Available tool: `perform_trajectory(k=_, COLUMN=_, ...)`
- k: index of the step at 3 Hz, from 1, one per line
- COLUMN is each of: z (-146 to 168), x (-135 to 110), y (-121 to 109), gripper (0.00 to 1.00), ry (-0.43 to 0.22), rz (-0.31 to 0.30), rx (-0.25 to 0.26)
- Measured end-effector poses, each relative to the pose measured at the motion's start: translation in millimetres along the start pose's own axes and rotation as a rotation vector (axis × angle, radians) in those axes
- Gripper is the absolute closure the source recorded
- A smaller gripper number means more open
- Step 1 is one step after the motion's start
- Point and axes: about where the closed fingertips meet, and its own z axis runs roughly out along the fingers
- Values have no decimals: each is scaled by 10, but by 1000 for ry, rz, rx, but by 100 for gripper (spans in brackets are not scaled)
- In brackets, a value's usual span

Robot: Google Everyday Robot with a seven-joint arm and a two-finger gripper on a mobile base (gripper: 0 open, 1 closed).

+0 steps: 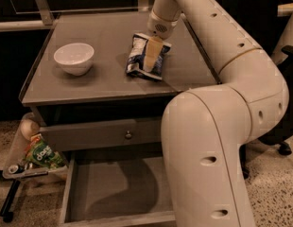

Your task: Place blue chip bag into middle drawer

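Observation:
The blue chip bag (136, 56) lies on the grey table top (99, 27), right of centre. My gripper (150, 60) reaches down from the white arm and sits right on top of the bag, covering its middle. The middle drawer (113, 193) is pulled open at the bottom of the view, below the table, and its grey floor is bare. My arm's large elbow hides the drawer's right part.
A white bowl (74, 58) stands on the left of the table top. A closed drawer front with a round knob (128, 135) is above the open drawer. A green snack packet (42, 156) sits in a holder at the lower left.

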Motion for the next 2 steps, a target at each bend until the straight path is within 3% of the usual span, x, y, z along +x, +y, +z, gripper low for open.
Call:
perform_trajectory(k=1, z=89, x=-44, y=-12, gripper=0, ry=-5, rz=16, rx=-14)
perform_trajectory(k=2, z=398, x=43, y=-45, gripper=19, ry=-6, rz=27, rx=-45)
